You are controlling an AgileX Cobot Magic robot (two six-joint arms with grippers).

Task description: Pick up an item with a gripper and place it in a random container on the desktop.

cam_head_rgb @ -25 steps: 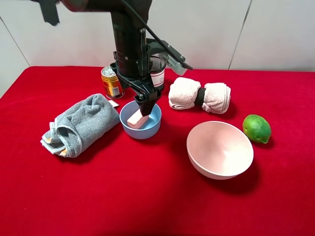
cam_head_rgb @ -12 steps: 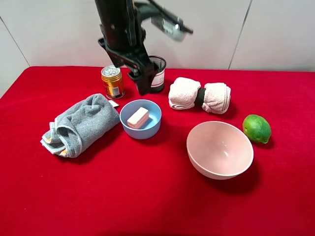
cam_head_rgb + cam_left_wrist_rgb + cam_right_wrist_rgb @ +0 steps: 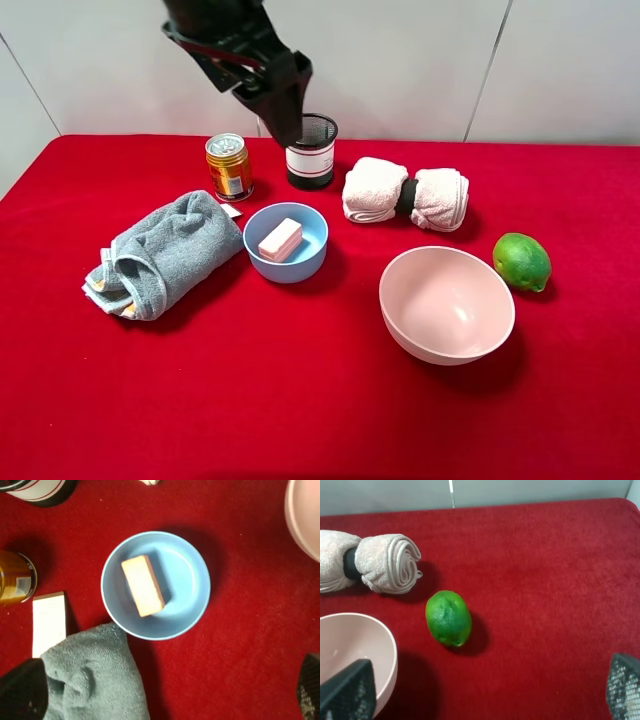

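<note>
The peach-pink block lies inside the light-blue bowl on the red desktop. My left gripper hangs high above the light-blue bowl, well clear of it. In the left wrist view the block rests tilted in the bowl, far below the open, empty gripper, whose fingertips show at the frame's edges. My right gripper is open and empty above the cloth near the lime; it is out of the exterior view.
A grey towel lies left of the blue bowl, with a gold can and black mesh cup behind. A rolled pink towel, a large pink bowl and a lime are to the right.
My left gripper let go of the block in the blue bowl, then rose and drew back to the upper left. The block stays in the bowl.
</note>
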